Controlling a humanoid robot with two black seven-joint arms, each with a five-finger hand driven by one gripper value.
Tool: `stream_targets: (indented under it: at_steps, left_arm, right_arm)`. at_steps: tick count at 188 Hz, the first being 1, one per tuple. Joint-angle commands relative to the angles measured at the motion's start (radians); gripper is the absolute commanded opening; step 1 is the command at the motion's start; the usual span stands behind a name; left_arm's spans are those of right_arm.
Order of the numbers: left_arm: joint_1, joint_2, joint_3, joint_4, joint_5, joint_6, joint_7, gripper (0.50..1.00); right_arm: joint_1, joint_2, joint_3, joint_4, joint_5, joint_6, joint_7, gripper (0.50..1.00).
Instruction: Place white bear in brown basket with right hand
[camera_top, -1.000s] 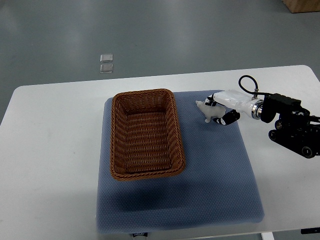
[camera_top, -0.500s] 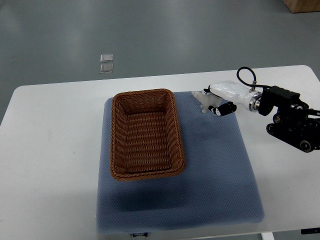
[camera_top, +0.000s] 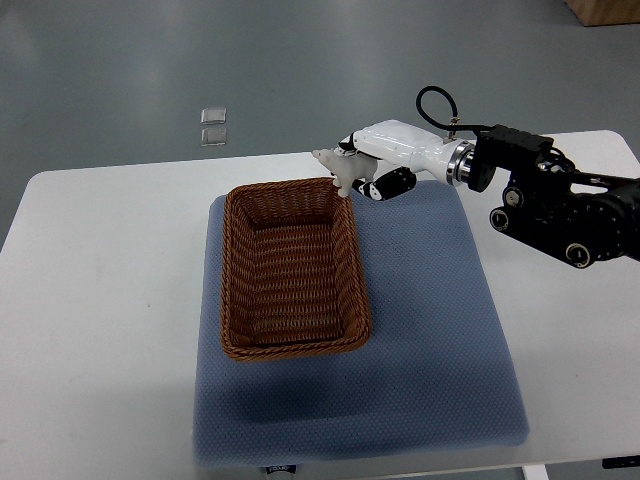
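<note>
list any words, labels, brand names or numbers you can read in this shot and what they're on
No text here can be read.
A small dark tag at the near edge of the blue mat carries pale marks, too small and blurred to make out.
Nothing readable shows on the right hand, the white bear it holds, the brown basket or the white table.

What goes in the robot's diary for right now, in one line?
right robot hand | holds white bear | over brown basket far right corner | not dropped yet
</note>
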Motion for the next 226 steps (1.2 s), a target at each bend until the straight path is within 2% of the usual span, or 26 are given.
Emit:
stream_targets:
  at_steps: [1, 56, 76, 83, 85, 88, 100, 117, 191, 226]
  left_arm:
    - [-0.001, 0.0, 0.0, 0.0, 0.0, 0.0, 0.0, 1.0]
    - [0.0, 0.0, 0.0, 0.0, 0.0, 0.0, 0.0, 1.0]
    - [-0.001, 0.0, 0.0, 0.0, 0.0, 0.0, 0.0, 1.0]
    - [0.0, 0.0, 0.0, 0.0, 0.0, 0.0, 0.0, 1.0]
    - [0.0, 0.0, 0.0, 0.0, 0.0, 0.0, 0.0, 1.0]
    - [0.0, 0.0, 0.0, 0.0, 0.0, 0.0, 0.0, 1.0]
    - [0.0, 0.0, 0.0, 0.0, 0.0, 0.0, 0.0, 1.0]
    - [-0.001, 0.0, 0.0, 0.0, 0.0, 0.0, 0.0, 1.0]
    - [0.0, 0.0, 0.0, 0.0, 0.0, 0.0, 0.0, 1.0]
    - [-0.001, 0.0, 0.0, 0.0, 0.0, 0.0, 0.0, 1.0]
  right_arm:
    - [0.004, 0.036, -0.026, 0.001, -0.003, 0.013, 0.0, 0.5]
    - [0.007, 0.092, -0.084, -0.001, -0.003, 0.033, 0.0, 0.502]
    - [0.004, 0.101, -0.084, -0.001, 0.0, 0.048, 0.0, 0.601]
    - [0.002, 0.102, -0.084, -0.001, 0.0, 0.049, 0.0, 0.658]
    - [0.002, 0.102, -0.084, -0.001, 0.0, 0.049, 0.0, 0.658]
    - [0.002, 0.102, -0.084, -0.001, 0.001, 0.049, 0.0, 0.686]
    - [0.001, 0.102, -0.084, -0.001, 0.003, 0.048, 0.0, 0.746]
    - [-0.001, 0.102, -0.084, 0.001, 0.004, 0.048, -0.001, 0.78]
    - [-0.004, 0.058, -0.058, -0.001, 0.029, 0.022, -0.006, 0.821]
    - [-0.053, 0.015, 0.086, -0.001, 0.158, 0.009, -0.012, 0.856]
